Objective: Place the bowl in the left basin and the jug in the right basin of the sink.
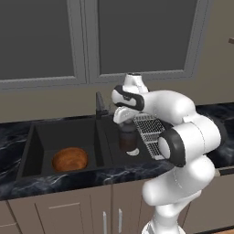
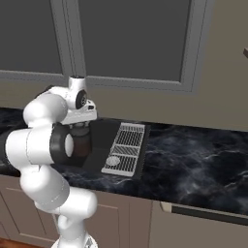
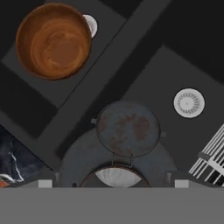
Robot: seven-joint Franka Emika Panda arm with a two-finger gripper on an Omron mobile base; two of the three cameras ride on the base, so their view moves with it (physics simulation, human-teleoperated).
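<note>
The reddish-brown bowl (image 1: 70, 159) (image 3: 53, 40) sits upright on the floor of the wider left basin (image 1: 50, 137) (image 3: 65, 92), next to its silver drain (image 3: 91, 25). My gripper (image 1: 126, 129) (image 3: 113, 183) points straight down over the narrower right basin (image 1: 114, 139) (image 3: 175, 70) and is open above the dark brown jug (image 1: 128, 138) (image 2: 81, 145) (image 3: 127, 129), which is upright and low inside that basin. The right basin's drain (image 1: 133, 151) (image 3: 189, 103) lies just beside the jug. Whether the jug touches the basin floor, I cannot tell.
A dark faucet (image 1: 100, 106) rises behind the sink's centre divider (image 3: 109, 74). A white grid rack (image 1: 148, 130) (image 2: 125, 147) lies at the right side of the sink. Black marble counter (image 2: 193, 150) runs to both sides, with cabinets above.
</note>
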